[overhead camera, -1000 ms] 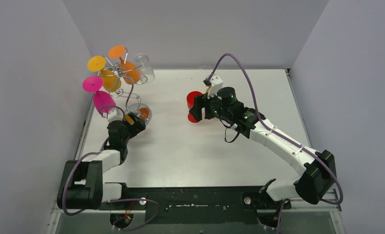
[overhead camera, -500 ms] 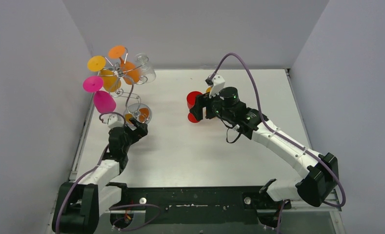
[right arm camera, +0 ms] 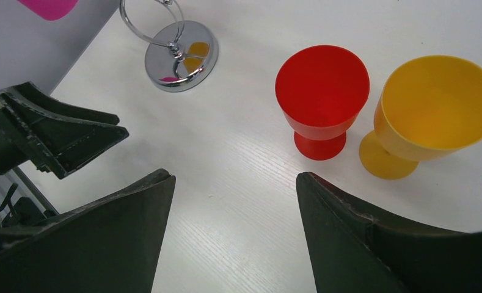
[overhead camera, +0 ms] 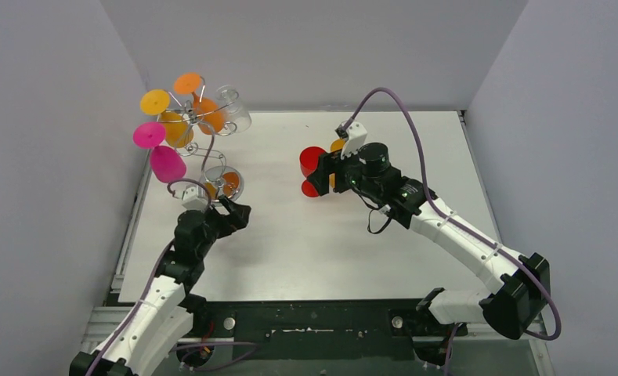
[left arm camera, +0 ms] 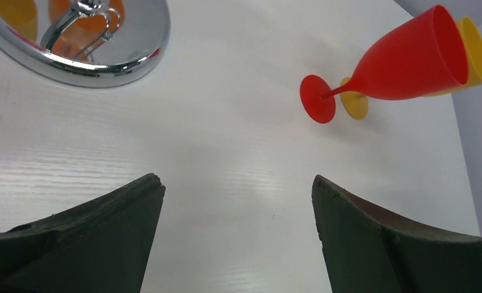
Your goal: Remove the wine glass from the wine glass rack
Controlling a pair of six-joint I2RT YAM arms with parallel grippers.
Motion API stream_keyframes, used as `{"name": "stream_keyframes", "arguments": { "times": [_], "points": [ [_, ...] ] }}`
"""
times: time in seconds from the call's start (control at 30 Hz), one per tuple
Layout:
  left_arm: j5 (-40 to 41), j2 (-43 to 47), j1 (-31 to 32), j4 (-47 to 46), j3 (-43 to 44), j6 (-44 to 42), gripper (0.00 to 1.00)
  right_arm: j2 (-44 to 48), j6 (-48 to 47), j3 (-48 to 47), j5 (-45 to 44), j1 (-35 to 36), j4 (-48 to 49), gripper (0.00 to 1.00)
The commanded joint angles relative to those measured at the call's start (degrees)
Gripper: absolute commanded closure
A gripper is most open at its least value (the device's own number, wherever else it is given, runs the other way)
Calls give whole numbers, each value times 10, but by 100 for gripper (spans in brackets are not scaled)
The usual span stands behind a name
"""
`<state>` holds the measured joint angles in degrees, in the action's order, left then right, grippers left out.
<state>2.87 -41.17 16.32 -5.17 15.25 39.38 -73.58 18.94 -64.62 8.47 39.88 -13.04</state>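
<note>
The silver wire wine glass rack (overhead camera: 209, 149) stands at the back left on its round shiny base (overhead camera: 223, 182). Orange (overhead camera: 207, 115), yellow (overhead camera: 175, 128), pink (overhead camera: 167, 164) and clear (overhead camera: 233, 110) wine glasses hang from its arms. My left gripper (overhead camera: 237, 211) is open and empty, just in front of the base, which shows in the left wrist view (left arm camera: 104, 55). My right gripper (overhead camera: 326, 172) is open and empty, beside a red glass (right arm camera: 322, 91) and a yellow glass (right arm camera: 437, 107) standing upright on the table.
The white table (overhead camera: 305, 235) is closed in by grey walls on the left, back and right. In the right wrist view the rack base (right arm camera: 180, 56) and my left gripper (right arm camera: 61, 137) lie to the left. The red glass (overhead camera: 312, 160) stands mid-table.
My left arm has drawn back from the rack base toward the near edge, with its gripper open. My right arm has stayed beside the red and yellow glasses.
</note>
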Motion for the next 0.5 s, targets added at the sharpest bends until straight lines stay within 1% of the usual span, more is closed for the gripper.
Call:
{"name": "stream_keyframes", "arguments": {
  "times": [0.0, 0.17, 0.27, 0.4, 0.47],
  "points": [
    [-27, 46, 8, 82, 82, -41, 14, 17, 6, -11, -11, -5, 26, 25],
    [-88, 39, 15, 125, 161, -84, 16, 22, 16, -6, -16, -4, 37, 25],
    [-122, 32, 17, 127, 207, -90, 17, 25, 20, -1, -19, -5, 40, 25],
    [-174, 3, 17, 124, 281, -100, 17, 24, 26, 2, -17, -5, 46, 25],
    [-197, -23, 17, 137, 325, -108, 17, 23, 29, 4, -17, -5, 46, 25]
  ]
}}
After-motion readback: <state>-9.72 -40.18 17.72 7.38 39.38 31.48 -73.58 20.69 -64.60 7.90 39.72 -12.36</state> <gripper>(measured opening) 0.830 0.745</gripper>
